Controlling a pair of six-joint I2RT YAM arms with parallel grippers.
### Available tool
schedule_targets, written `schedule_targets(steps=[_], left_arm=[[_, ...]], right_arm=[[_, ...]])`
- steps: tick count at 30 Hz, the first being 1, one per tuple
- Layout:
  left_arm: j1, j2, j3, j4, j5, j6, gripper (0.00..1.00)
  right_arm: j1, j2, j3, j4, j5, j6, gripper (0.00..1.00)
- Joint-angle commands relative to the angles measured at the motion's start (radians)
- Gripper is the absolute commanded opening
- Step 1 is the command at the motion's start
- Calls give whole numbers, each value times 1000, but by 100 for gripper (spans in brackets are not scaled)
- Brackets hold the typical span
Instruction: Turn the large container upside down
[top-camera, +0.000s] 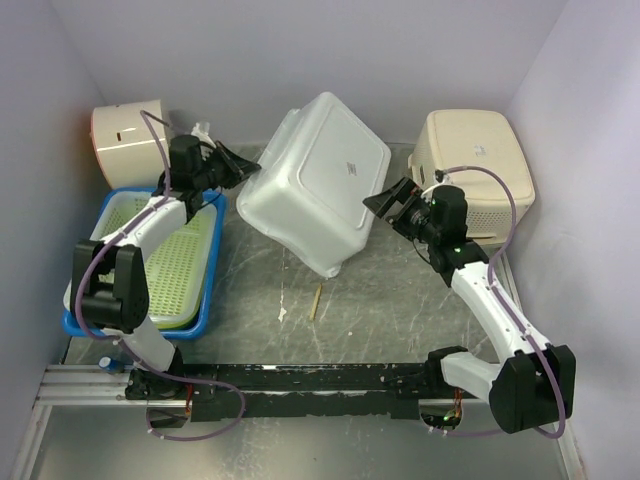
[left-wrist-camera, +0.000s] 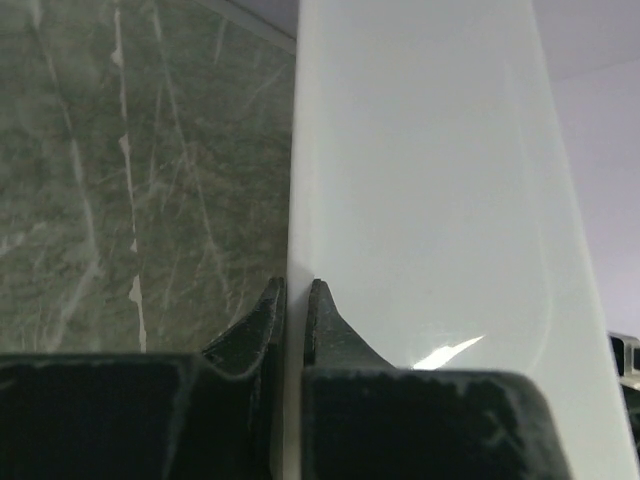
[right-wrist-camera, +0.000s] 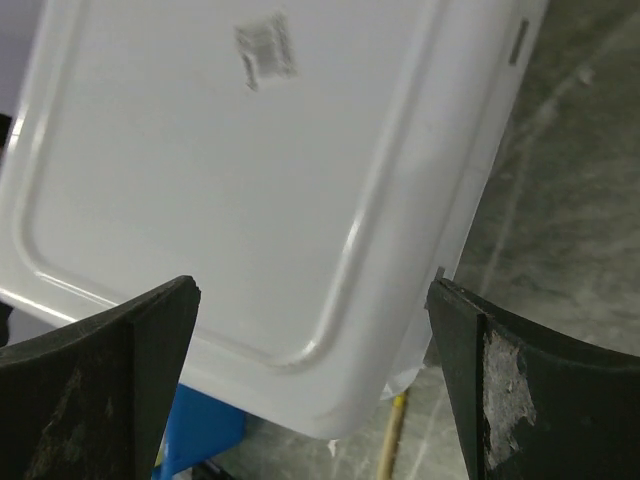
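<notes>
Fingers of the left gripper (left-wrist-camera: 295, 292) pinched the thin edge of the large white container (top-camera: 318, 180), which stood tilted on the table (top-camera: 400, 310), bottom facing up. The right gripper (top-camera: 388, 200) hung just beside it, fingers spread wide.
</notes>
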Motion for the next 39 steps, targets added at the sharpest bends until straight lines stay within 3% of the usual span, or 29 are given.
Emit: schedule_targets(steps=[1,6,13,18,22,30,39], left_arm=[[-93,-45,-86,-5,-172,4,7],[-188,-47,-134,49,-279,-11,7],[-252,39,-82,-20,-326,49,8],[-276,100,-59,-74,-330,87,43],[-278,114,-69,-86,-329,87,56],[-279,111,-50,-138,-333,105,64],[-357,160,32,-278,-311,152,63]], right_arm=[[-1,-11,-24,-92,86,-40,100],[-1,53,-48,-29,24,-2,100],[-1,116,-41,-28,10,-7,100],[-4,97,31,-136,142,-85,100],[-7,97,93,-174,195,-146,100],[-9,114,160,-217,200,-198,100],[-9,-13,92,-360,250,-238,100]])
